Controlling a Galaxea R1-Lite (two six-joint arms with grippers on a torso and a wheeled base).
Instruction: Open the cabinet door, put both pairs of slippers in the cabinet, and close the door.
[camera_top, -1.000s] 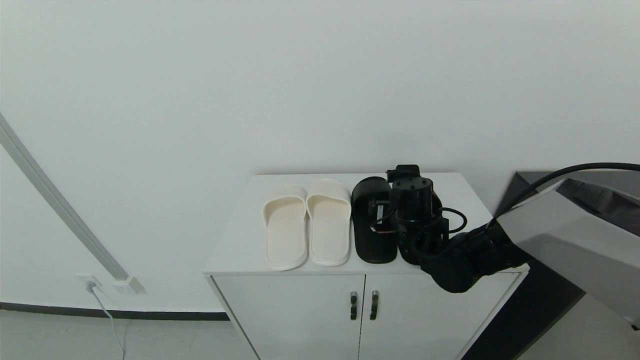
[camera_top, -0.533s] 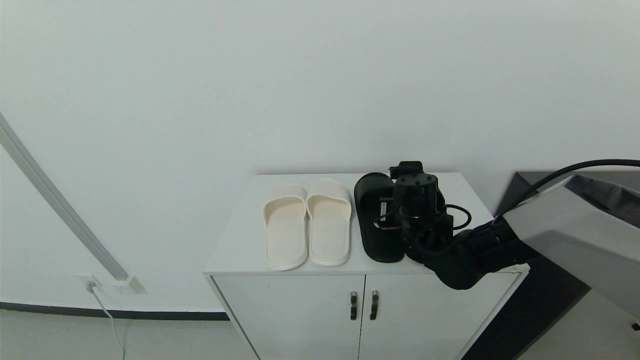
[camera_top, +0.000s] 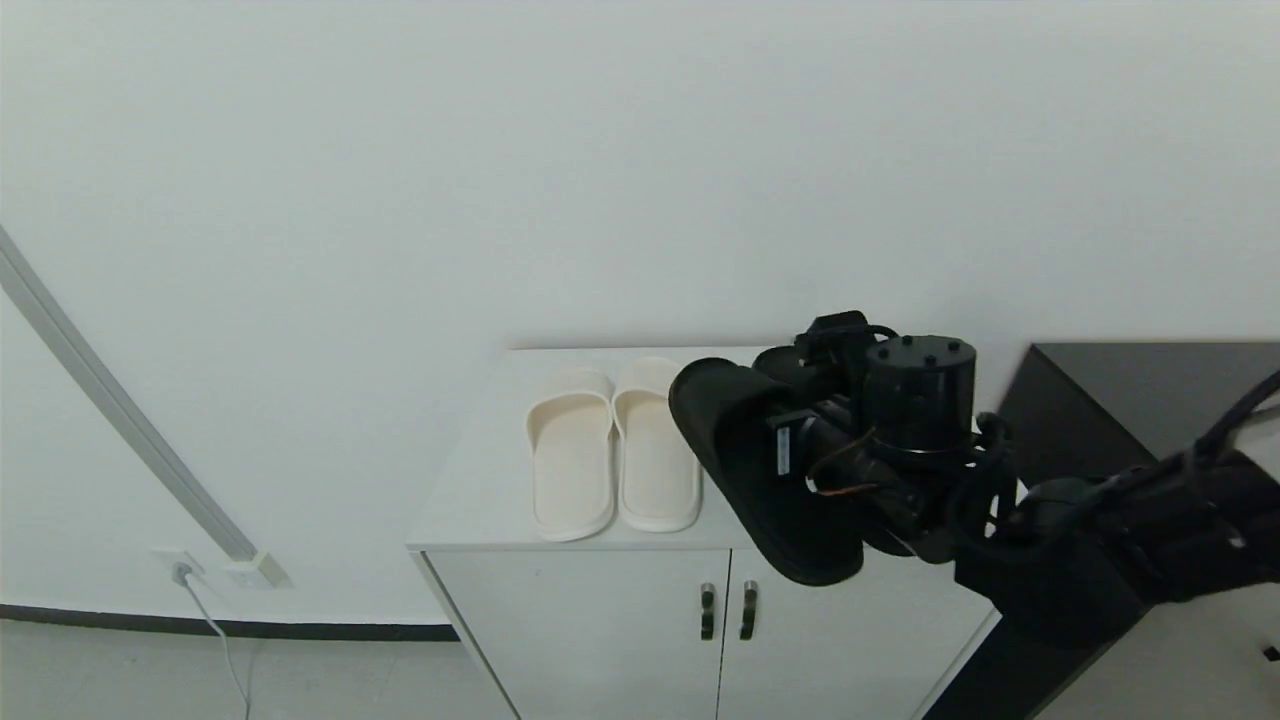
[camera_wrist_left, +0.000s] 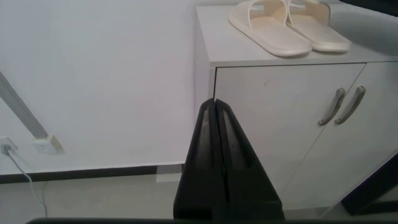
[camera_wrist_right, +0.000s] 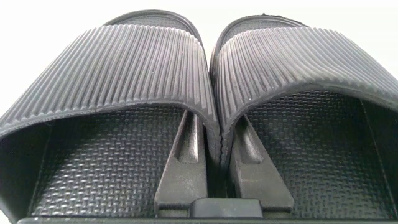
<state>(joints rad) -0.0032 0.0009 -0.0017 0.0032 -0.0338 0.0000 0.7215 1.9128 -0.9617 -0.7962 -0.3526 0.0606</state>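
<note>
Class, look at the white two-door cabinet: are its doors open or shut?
Shut. Both white cabinet doors lie flush, their metal handles side by side at the centre seam; no interior shows.

Showing matte black on the black slippers (camera_top: 762, 470) at the right, with fine parallel ribs across the straps and a small raised diamond grid on the footbeds. Showing cream white on the cream slippers (camera_top: 612, 450) to their left, with faint ribbing on the straps. Showing plain white across the cabinet (camera_top: 480, 490), dark grey on its two handles (camera_top: 707, 610). Showing black on the right gripper (camera_wrist_right: 216, 124) and the left gripper (camera_wrist_left: 216, 106). Showing off-white on the far wall (camera_top: 640, 150).
</note>
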